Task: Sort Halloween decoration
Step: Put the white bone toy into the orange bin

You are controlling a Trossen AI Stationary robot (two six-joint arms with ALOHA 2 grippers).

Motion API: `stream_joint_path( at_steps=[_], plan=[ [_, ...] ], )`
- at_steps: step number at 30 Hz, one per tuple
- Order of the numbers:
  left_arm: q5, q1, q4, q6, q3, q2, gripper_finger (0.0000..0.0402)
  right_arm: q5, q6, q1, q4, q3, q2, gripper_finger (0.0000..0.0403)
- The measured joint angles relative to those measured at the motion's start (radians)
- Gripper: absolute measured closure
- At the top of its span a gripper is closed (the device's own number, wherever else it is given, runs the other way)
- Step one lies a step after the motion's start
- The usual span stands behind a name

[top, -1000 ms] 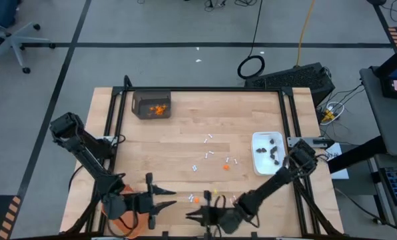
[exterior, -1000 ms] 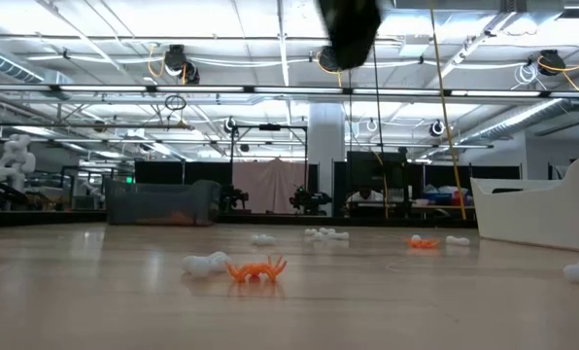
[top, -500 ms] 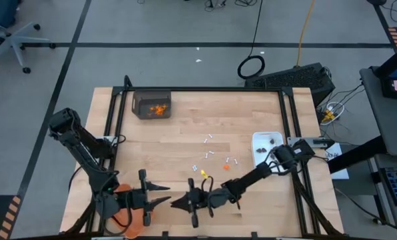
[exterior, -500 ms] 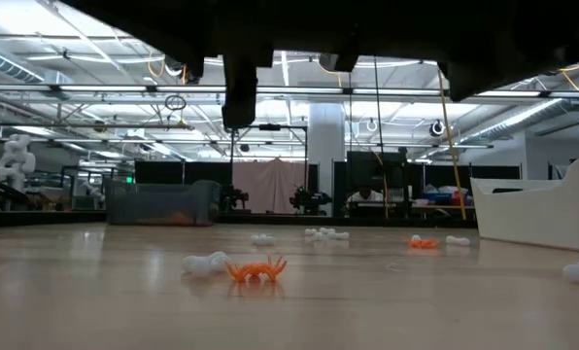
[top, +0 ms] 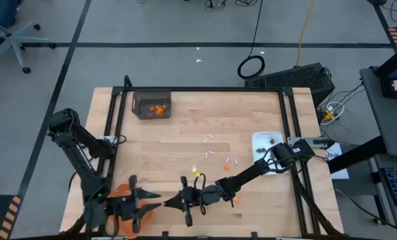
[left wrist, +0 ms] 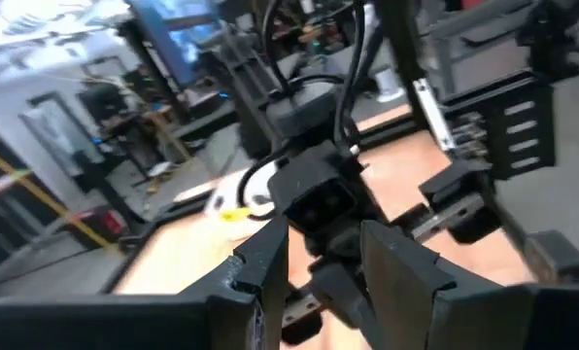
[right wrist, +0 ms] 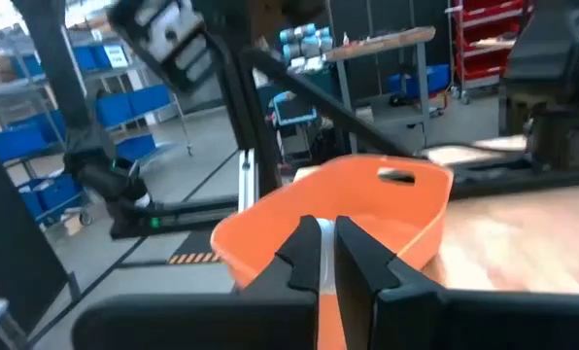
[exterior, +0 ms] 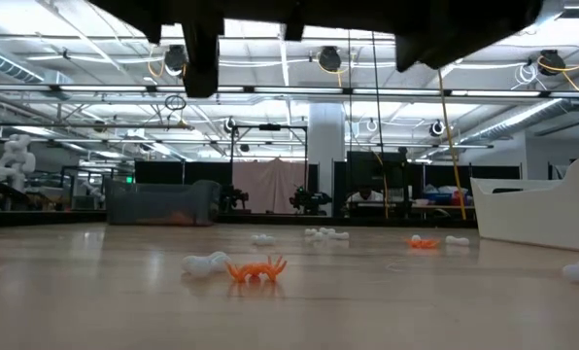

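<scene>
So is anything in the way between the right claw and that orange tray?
Nothing visible. The right gripper, shut, points straight at the tray, and its wrist view shows only open air between them. The left gripper is close by the tray.

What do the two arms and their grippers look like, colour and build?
Both arms are dark, near-black, jointed in slim segments. The left gripper has two flat, tapered black fingers on a boxy black body. The right gripper has the same paired black fingers. A small yellow tag and black cabling show on the right arm.
</scene>
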Motion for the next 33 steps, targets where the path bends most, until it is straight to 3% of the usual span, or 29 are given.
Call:
stream_joint_path(
  at_steps=[3, 9, 15, 24, 33],
  plan=[
    [-0.103, -0.039, 0.003, 0.021, 0.000, -0.028, 0.0272, 0.000, 0.000, -0.011, 0.003, 0.026, 0.000, 0.0403],
    [-0.123, -0.077, 0.001, 0.021, 0.000, -0.057, 0.0272, -0.005, -0.018, -0.028, -0.030, 0.110, 0.000, 0.0403],
    [-0.224, -0.103, 0.001, 0.065, 0.000, -0.083, 0.0272, -0.053, -0.037, -0.049, -0.115, 0.218, -0.001, 0.0403],
    [-0.235, -0.108, 0.006, 0.127, 0.000, -0.141, 0.0272, -0.050, -0.037, -0.071, -0.168, 0.309, 0.002, 0.0403],
    [-0.234, -0.108, 0.030, 0.186, 0.000, -0.179, 0.0272, -0.047, -0.035, -0.076, -0.025, 0.338, 0.067, 0.0403]
  ],
)
